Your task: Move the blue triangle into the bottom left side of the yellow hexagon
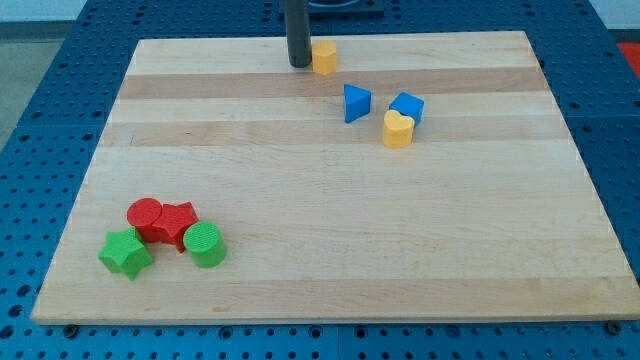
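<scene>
The blue triangle [356, 102] lies on the wooden board in the upper middle. The yellow hexagon [324, 57] sits near the board's top edge, up and to the left of the triangle. My rod comes down from the view's top, and my tip [299, 64] rests on the board just left of the yellow hexagon, close to it or touching it. The tip is up and to the left of the blue triangle, well apart from it.
A blue cube [407, 106] and a yellow heart [398, 130] touch each other just right of the triangle. At the lower left a red cylinder [145, 215], red star [175, 222], green star [126, 253] and green cylinder [205, 244] cluster together.
</scene>
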You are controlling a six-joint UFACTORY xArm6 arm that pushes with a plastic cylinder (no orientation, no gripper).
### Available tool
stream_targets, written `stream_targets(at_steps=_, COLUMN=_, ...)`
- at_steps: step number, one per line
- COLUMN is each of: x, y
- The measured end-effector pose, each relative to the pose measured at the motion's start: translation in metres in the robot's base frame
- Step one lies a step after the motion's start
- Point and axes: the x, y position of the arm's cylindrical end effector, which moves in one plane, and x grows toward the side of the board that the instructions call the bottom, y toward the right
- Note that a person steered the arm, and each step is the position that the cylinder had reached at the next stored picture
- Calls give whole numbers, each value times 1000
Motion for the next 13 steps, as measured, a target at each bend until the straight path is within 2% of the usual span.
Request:
stream_targets(at_steps=3, x=5, y=19)
stream_targets(at_steps=5, x=85, y=21)
stream_targets(at_steps=6, x=114, y=27)
stream_targets(at_steps=7, x=130, y=57)
stream_targets(at_steps=8, x=130, y=93)
stream_targets(at_steps=9, x=124, y=102)
stream_targets(at_steps=13, x=79, y=66)
